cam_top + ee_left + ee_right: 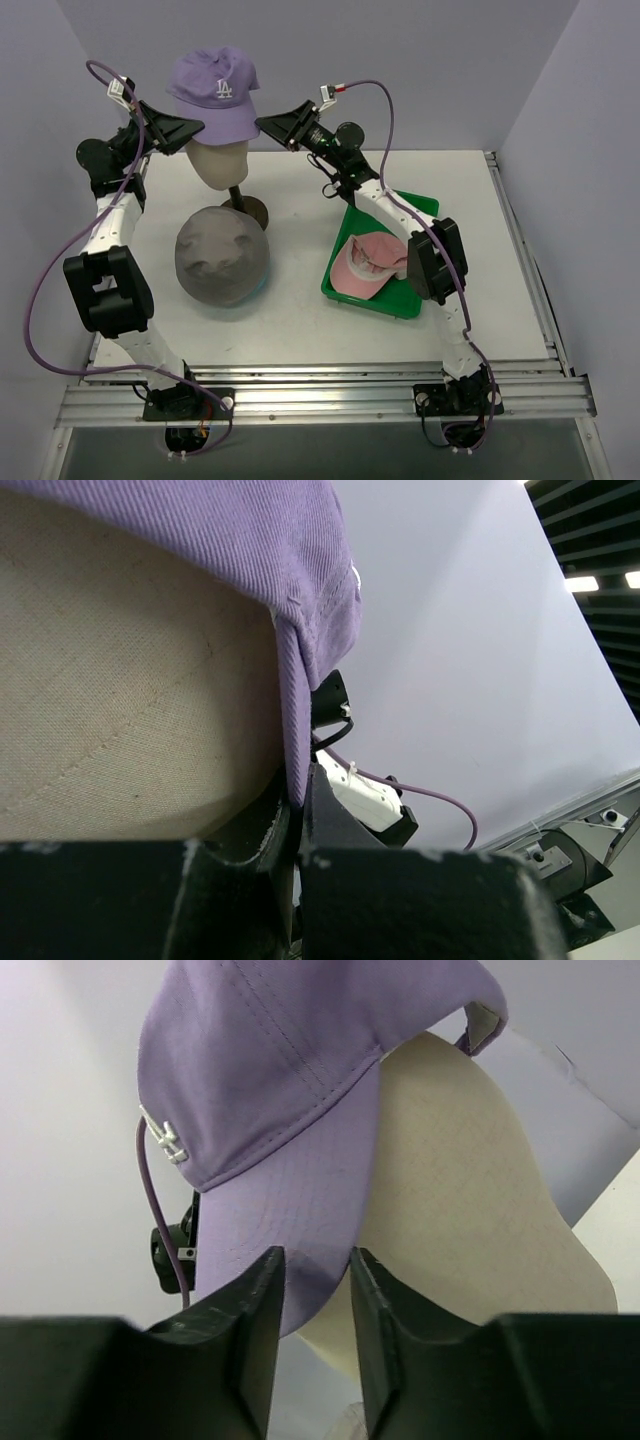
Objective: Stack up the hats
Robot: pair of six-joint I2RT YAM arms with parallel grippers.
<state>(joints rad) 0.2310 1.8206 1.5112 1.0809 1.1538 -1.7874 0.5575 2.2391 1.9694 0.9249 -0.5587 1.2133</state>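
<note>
Right gripper (315, 1265) is open a bit round the lilac cap (270, 1080) brim; left gripper (298, 815) pinches its edge. Next: squeeze, lift it off.

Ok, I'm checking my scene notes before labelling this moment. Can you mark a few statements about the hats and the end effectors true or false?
1. The lilac cap sits on the mannequin head. True.
2. The pink cap lies on the bare table. False: it lies in the green tray.
3. The grey hat lies on the table, apart from the tray. True.
4. The left end effector hangs clear of every hat. False: it is shut on the lilac cap's lower edge.
5. The right end effector is shut. False: its fingers are apart, and the lilac cap's brim shows in the gap.
</note>
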